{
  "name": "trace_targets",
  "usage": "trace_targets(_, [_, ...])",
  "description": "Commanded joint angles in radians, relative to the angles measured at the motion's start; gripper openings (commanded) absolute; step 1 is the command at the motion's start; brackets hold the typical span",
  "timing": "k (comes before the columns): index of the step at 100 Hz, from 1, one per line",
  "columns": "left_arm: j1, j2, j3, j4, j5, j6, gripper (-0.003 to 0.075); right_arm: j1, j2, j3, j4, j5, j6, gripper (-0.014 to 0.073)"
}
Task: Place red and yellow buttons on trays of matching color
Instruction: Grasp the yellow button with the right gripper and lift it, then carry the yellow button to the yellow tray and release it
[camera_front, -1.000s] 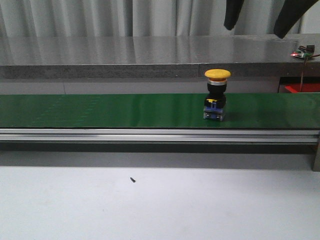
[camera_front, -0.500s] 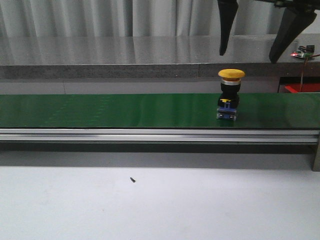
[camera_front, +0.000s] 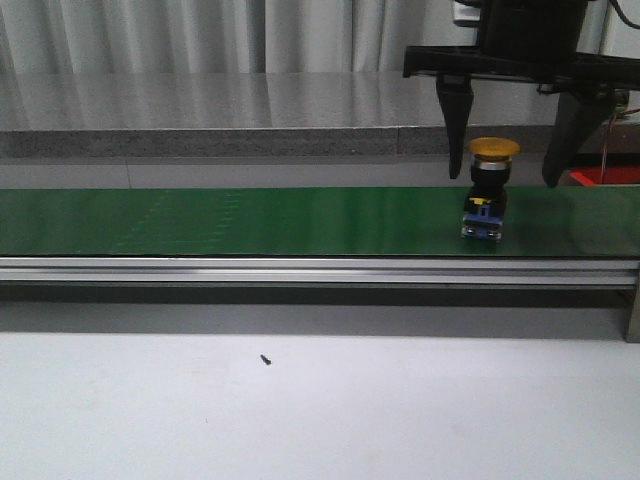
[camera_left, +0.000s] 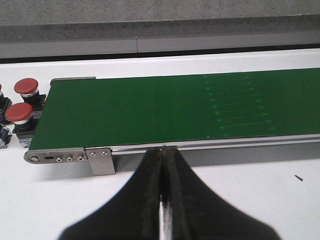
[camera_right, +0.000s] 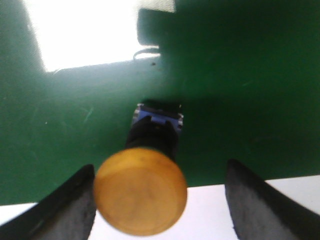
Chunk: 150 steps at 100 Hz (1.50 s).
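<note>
Right gripper (camera_front: 508, 160), jaws apart, straddles a yellow button (camera_front: 494, 150) on the belt (camera_front: 250, 220); ungrasped, no tray reached. Left gripper (camera_left: 163, 172) closed, empty.

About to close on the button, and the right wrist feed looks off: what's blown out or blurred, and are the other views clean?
Right wrist view: yellow button cap soft and out of focus, white glare patch on the belt. Front view: sharp, right tool straddling the button. Left wrist view: clear, evenly lit, left tool shut.
</note>
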Motion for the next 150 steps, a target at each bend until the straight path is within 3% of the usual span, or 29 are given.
trace_targets(1, [-0.007,0.004,-0.027,-0.011,-0.067,0.002,-0.002,-0.014,-0.044,-0.024,-0.017,-0.017,-0.001,0.05])
trace_targets(20, [-0.007,0.004,-0.027,-0.011,-0.067,0.002,-0.002,-0.016,-0.041,-0.024,-0.038,-0.033,-0.001,0.0204])
trace_targets(30, [-0.007,0.004,-0.027,-0.011,-0.067,0.002,-0.002,-0.016,-0.045,-0.024,-0.051,-0.037,-0.001,0.0143])
trace_targets(49, [-0.007,0.004,-0.027,-0.011,-0.067,0.002,-0.002,-0.018,-0.126,-0.024,-0.11,-0.019,-0.014,0.0143])
trace_targets(78, [-0.007,0.004,-0.027,-0.011,-0.067,0.002,-0.002,-0.119,-0.279,-0.016,-0.159,0.031,-0.168,0.0143])
trace_targets(125, [-0.007,0.004,-0.027,-0.011,-0.067,0.002,-0.002,-0.486,-0.522,0.269,-0.16,0.019,-0.293,0.0143])
trace_targets(150, [-0.007,0.004,-0.027,-0.011,-0.067,0.002,-0.002,-0.612,-0.536,0.411,-0.132,-0.024,-0.311,0.0143])
